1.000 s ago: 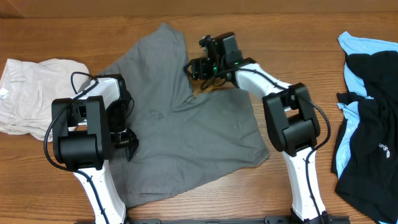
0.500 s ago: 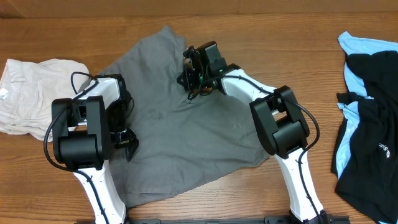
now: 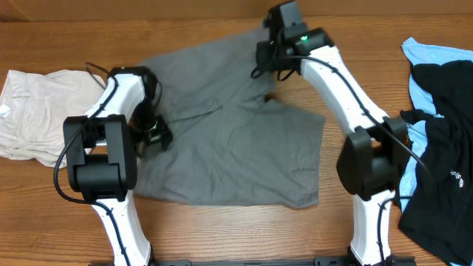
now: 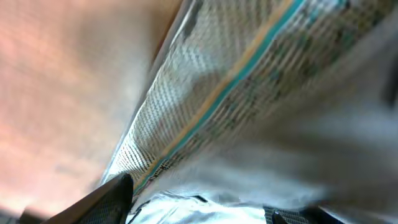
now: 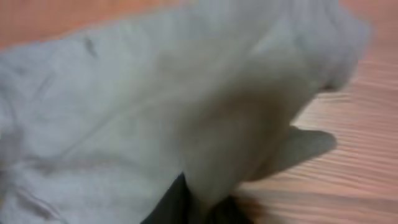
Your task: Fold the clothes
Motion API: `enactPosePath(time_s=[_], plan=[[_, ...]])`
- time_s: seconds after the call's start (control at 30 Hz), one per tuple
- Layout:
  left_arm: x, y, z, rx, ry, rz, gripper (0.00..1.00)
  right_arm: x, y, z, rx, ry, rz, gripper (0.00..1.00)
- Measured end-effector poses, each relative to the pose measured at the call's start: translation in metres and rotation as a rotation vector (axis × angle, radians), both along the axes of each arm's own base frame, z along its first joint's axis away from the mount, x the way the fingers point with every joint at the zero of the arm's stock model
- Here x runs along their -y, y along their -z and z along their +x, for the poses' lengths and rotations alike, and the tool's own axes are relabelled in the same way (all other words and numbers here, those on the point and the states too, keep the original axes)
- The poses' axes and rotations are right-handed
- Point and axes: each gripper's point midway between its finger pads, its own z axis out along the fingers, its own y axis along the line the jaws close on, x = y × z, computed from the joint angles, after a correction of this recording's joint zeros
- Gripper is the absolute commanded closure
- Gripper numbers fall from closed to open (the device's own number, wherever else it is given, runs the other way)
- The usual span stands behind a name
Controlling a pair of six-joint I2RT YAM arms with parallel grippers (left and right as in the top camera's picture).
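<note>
The grey shorts (image 3: 236, 140) lie spread wide across the middle of the table. My right gripper (image 3: 267, 55) is at their far right corner and is shut on a bunch of the grey cloth. In the right wrist view the shorts (image 5: 155, 93) drape over the dark gripper (image 5: 205, 208) well above the wood. My left gripper (image 3: 157, 134) is at the shorts' left edge. In the left wrist view the gripper (image 4: 205, 211) is open, its fingers wide apart, with pale inner cloth between them. The mesh waistband (image 4: 236, 81) with a teal stripe is close to that camera.
A cream garment (image 3: 37, 111) lies at the left edge of the table, just beyond my left arm. Black clothing (image 3: 443, 148) over a light-blue piece (image 3: 432, 52) is piled at the right edge. Bare wood (image 3: 369, 44) shows behind the right arm.
My right gripper closed on the shorts' cloth and pulled it back and to the right, spreading the shorts out. My left gripper moved farther back along their left edge.
</note>
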Motion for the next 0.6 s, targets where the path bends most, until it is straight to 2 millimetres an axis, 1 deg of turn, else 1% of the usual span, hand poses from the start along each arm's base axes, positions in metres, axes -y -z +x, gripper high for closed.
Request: enactPosePath(time_s=[0.03,0.1,0.13,0.17,0.2,0.27,0.3,0.33,0.37,0.4,0.5,0.57,0.6], plan=[[0.001,0.0,0.002,0.008,0.007,0.001,0.29,0.008,-0.008,0.001,0.019,0.027,-0.033,0.58],[0.002,0.0,0.002,0.008,0.01,0.002,0.29,0.023,-0.01,-0.001,0.021,0.061,-0.089,0.56],[0.002,0.0,0.002,0.008,0.01,0.001,0.29,0.031,-0.007,-0.002,0.012,0.08,-0.124,0.5],[0.004,0.0,0.002,0.007,0.014,-0.001,0.28,0.038,0.0,-0.005,-0.004,0.097,-0.158,0.4],[0.004,0.0,0.002,0.007,0.016,-0.001,0.28,0.048,0.009,-0.009,-0.031,0.129,-0.194,0.39],[0.004,0.0,0.002,0.005,0.018,0.0,0.28,0.065,0.024,-0.017,-0.08,0.168,-0.254,0.39],[0.004,0.0,0.002,0.005,0.018,0.001,0.28,0.077,0.032,-0.021,-0.111,0.204,-0.275,0.4],[0.004,0.0,0.002,0.005,0.018,0.001,0.28,0.084,0.035,-0.022,-0.126,0.225,-0.284,0.4],[0.004,0.0,0.002,0.005,0.018,0.001,0.28,0.097,0.043,-0.025,-0.159,0.26,-0.293,0.43],[0.004,0.0,0.002,0.005,0.018,0.001,0.28,0.106,0.047,-0.027,-0.178,0.281,-0.295,0.44],[0.004,0.0,0.002,0.005,0.018,0.001,0.28,0.144,0.067,-0.037,-0.26,0.365,-0.284,0.48],[0.003,0.0,0.002,0.005,0.019,0.001,0.28,0.161,0.079,-0.04,-0.294,0.4,-0.248,0.5],[0.003,0.0,0.002,0.005,0.019,0.001,0.28,0.166,0.086,-0.042,-0.309,0.406,-0.217,0.5]])
